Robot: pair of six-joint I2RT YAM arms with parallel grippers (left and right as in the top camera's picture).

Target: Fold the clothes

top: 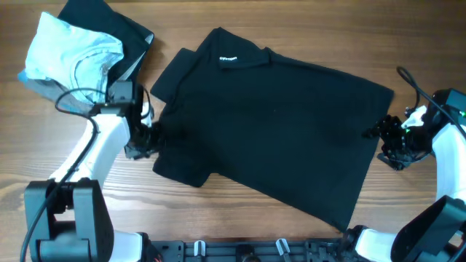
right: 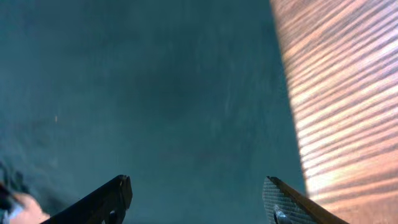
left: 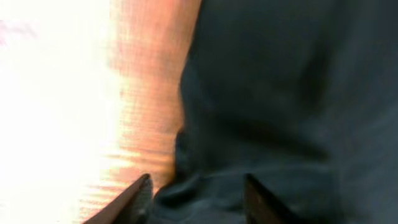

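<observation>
The black T-shirt (top: pixel 269 124) lies spread flat across the middle of the wooden table, its collar with a small white label (top: pixel 228 60) at the far side. My left gripper (top: pixel 151 135) is open at the shirt's left sleeve edge; in the left wrist view its fingers (left: pixel 198 193) straddle a fold of the black cloth (left: pixel 280 93). My right gripper (top: pixel 378 135) is open at the shirt's right edge; in the right wrist view its fingers (right: pixel 198 193) hover over flat black cloth (right: pixel 155 93), close to the cloth's edge.
A light blue folded shirt (top: pixel 69 51) lies on a dark grey folded garment (top: pixel 120 33) at the far left corner. Bare wooden table (top: pixel 240 218) shows at the front, and to the right in the right wrist view (right: pixel 342 112).
</observation>
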